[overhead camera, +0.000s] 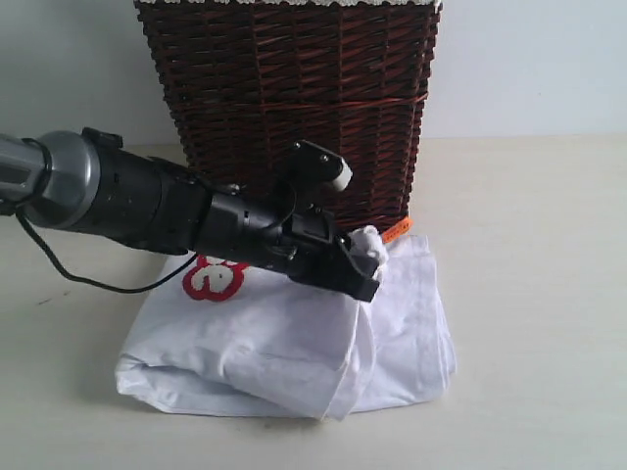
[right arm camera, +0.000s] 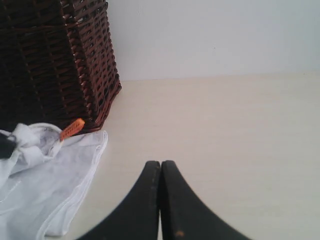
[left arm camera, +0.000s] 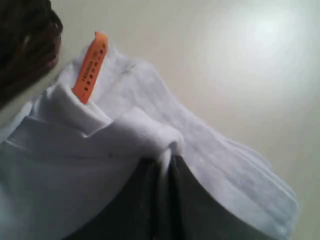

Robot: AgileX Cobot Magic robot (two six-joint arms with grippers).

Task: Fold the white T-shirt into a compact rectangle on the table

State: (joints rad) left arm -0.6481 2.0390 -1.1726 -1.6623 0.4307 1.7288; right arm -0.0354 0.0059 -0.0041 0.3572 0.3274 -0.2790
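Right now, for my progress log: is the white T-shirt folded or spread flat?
Partly folded: the white T-shirt lies in loose doubled layers on the table, one bunch pinched by the left gripper.

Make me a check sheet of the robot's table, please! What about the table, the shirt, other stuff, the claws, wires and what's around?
Surface: pale cream matte table, bare to the right of the shirt.
Job's things: soft white cotton T-shirt with red-outlined lettering, partly folded and rumpled; small orange tag showing near the basket.
Clutter: dark brown wicker basket standing right behind the shirt.
Grippers: left gripper shut, pinching a bunch of shirt cloth; right gripper shut, holding nothing, over bare table.
Cables: thin black cable looping under the left arm.
Surroundings: plain light grey-white wall.
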